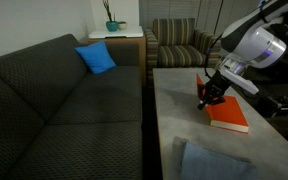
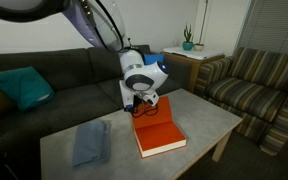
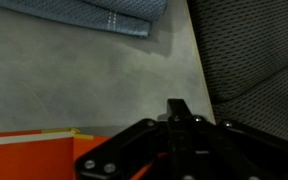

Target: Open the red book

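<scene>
The red book (image 1: 230, 114) lies partly open on the grey table (image 1: 179, 120), seen in both exterior views (image 2: 160, 137). In the wrist view its red cover and yellow edge strip (image 3: 29, 150) sit at the lower left. My gripper (image 1: 205, 102) hangs over the book's corner nearest the sofa (image 2: 137, 110). In the wrist view the fingers (image 3: 176, 108) look pressed together, their tip over bare table just beside the book's edge. Nothing shows between them.
A folded blue-grey cloth (image 1: 214, 162) (image 2: 90, 143) (image 3: 94, 15) lies on the table near the book. A dark sofa (image 1: 64, 100) (image 2: 64, 75) runs along the table's side, with a blue pillow (image 1: 96, 58). A striped armchair (image 1: 179, 45) (image 2: 254, 85) stands nearby.
</scene>
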